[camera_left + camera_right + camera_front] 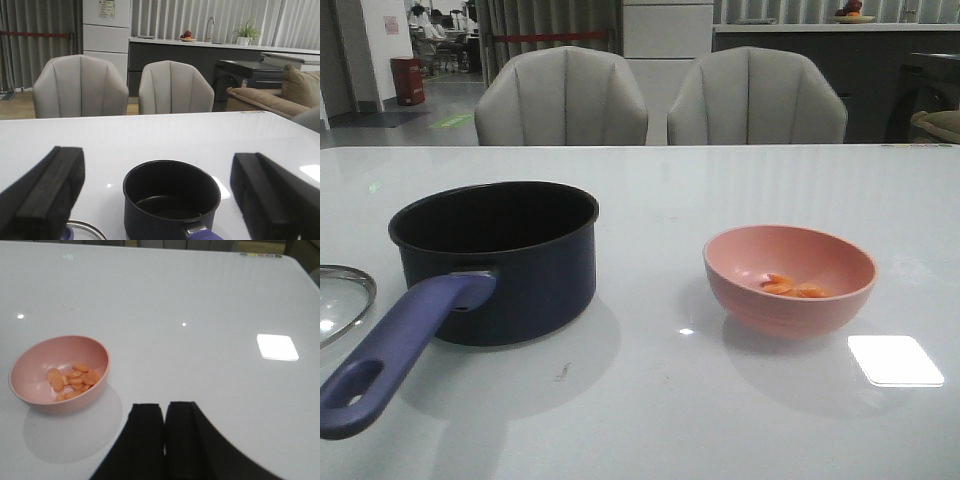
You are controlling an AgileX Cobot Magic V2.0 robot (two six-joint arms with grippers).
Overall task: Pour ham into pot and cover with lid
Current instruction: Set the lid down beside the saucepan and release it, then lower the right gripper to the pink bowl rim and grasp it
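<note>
Two grey chairs stand behind the white table. On it, the navy pot sits left of the pink bowl holding the ham — the glass lid lies beside the pot. Left end effector spread wide; right end effector pressed closed, empty.

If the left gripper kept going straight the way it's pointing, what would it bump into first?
Probably the pot. It sits right between the open left gripper fingers, just ahead. Depth is hard to judge, but nothing else shows in between.

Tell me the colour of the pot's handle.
Purple-blue, on a dark navy pot; the handle shows best in the front view.
</note>
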